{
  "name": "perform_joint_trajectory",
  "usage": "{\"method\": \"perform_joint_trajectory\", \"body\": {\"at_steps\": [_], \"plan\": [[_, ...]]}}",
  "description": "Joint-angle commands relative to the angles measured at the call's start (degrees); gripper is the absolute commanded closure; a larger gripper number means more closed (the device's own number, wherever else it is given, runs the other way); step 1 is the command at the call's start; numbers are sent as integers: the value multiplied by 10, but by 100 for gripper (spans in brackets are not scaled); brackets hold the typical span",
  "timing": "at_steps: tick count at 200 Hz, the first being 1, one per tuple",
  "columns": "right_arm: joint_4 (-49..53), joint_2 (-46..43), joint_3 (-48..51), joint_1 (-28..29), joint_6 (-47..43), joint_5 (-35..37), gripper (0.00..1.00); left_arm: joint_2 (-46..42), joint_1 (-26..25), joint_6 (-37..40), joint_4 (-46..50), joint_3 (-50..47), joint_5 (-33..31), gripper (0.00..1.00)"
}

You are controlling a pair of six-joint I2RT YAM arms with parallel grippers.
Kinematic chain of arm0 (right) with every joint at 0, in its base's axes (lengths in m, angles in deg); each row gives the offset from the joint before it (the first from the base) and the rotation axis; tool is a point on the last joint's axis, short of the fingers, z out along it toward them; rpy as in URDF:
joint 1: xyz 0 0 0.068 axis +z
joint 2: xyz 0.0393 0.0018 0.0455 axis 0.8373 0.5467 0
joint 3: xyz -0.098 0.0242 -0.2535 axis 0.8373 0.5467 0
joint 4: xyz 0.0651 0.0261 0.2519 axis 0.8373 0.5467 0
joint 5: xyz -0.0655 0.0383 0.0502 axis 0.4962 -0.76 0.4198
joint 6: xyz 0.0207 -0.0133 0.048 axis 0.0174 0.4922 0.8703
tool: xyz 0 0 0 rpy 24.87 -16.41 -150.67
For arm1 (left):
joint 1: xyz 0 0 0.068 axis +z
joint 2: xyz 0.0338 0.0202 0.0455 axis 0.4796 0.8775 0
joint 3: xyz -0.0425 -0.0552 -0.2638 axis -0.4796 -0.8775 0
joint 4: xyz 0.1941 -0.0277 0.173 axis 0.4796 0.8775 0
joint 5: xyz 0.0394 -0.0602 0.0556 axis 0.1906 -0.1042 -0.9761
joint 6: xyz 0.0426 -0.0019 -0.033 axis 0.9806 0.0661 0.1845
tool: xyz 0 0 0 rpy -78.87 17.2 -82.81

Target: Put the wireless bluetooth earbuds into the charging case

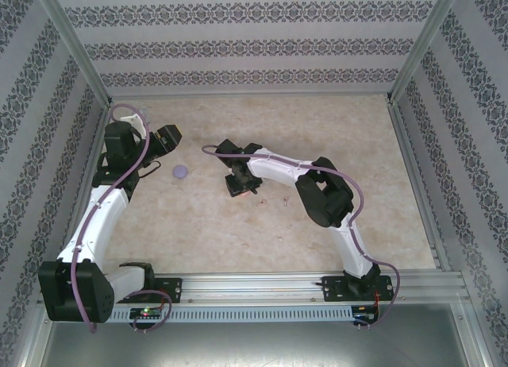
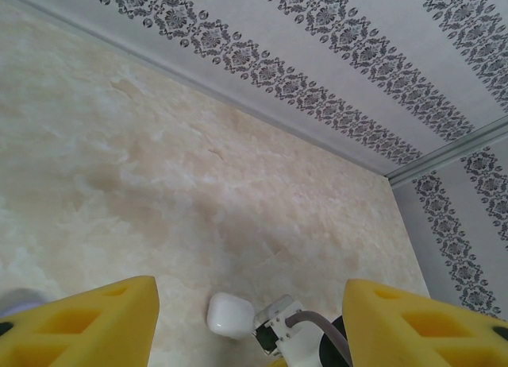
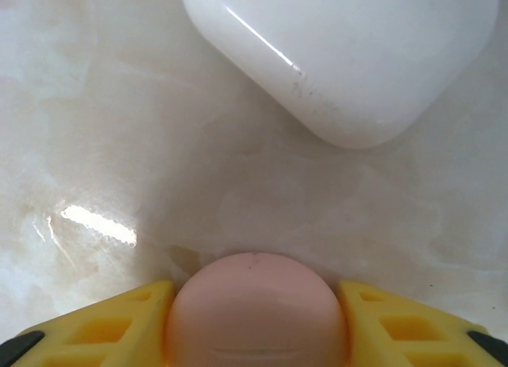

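A pink charging case (image 3: 255, 319) sits between the yellow fingers (image 3: 119, 319) of my right gripper (image 3: 255, 299), which press on both of its sides. My right gripper (image 1: 238, 188) is low over the middle of the table. Just beyond the pink case lies a closed white charging case (image 3: 341, 57), also seen in the left wrist view (image 2: 230, 314). A tiny earbud (image 1: 284, 200) lies on the table right of that gripper, too small to make out in detail. My left gripper (image 1: 169, 137) hangs at the left, jaws open (image 2: 250, 291) with nothing between them.
A round purple case (image 1: 181, 171) lies on the marble tabletop (image 1: 333, 137) below the left gripper. Patterned walls (image 1: 238, 49) with metal posts close in the table at the back and both sides.
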Motion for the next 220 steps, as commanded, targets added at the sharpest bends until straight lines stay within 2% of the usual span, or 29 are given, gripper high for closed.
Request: {"method": "perform_joint_trajectory", "body": {"at_steps": [1,34,60,98,149,220], "plan": [[3,-26,33,13,34,-30,59,-4,-11,-1,-22,-14,1,38],[-40,-111,73,11,107,-33,60,-6,-21,-1,-47,-38,3,38],[-75,-176,92,-4,172,-26,60,-10,-38,-19,-128,-84,16,38],[-143,-247,116,-47,297,-28,60,2,-89,-10,-245,-145,25,39],[-224,-288,131,-73,452,-16,61,23,-153,26,-394,-208,54,40],[-299,-330,180,-48,608,31,61,55,-234,67,-437,-200,8,42]]}}
